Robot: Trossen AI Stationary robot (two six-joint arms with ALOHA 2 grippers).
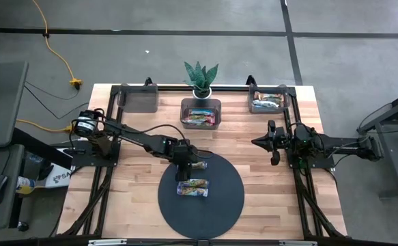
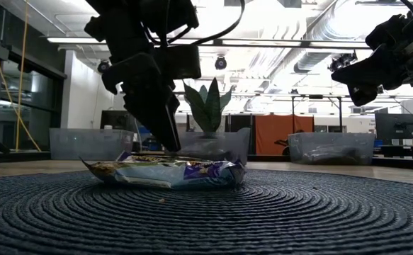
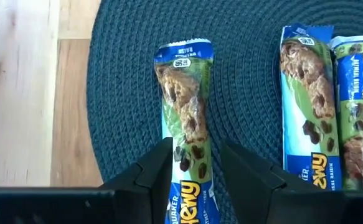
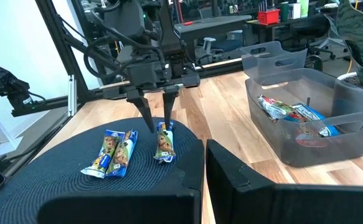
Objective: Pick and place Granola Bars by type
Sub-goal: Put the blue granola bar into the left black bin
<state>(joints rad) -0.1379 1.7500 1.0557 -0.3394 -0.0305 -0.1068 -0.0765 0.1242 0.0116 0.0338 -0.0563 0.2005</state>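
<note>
On the round dark mat (image 1: 216,205), one blue-green granola bar (image 3: 184,118) lies flat near the far left edge. Two like bars (image 1: 192,187) lie side by side nearer the middle. My left gripper (image 3: 197,171) is open and points down over the single bar. Its fingers (image 4: 146,118) stand on either side of the bar close to one end; the right wrist view shows the bar (image 4: 164,142) flat on the mat below them. In the low view the two near bars (image 2: 167,172) hide it. My right gripper (image 4: 204,168) is shut and waits above the table's right side (image 1: 272,143).
Three clear grey bins line the far edge. The left one (image 1: 138,98) shows no bars; the middle one (image 1: 201,113) and the right one (image 1: 267,102) hold bars. A potted plant (image 1: 201,78) stands behind the middle bin. Bare wood lies between the mat and the bins.
</note>
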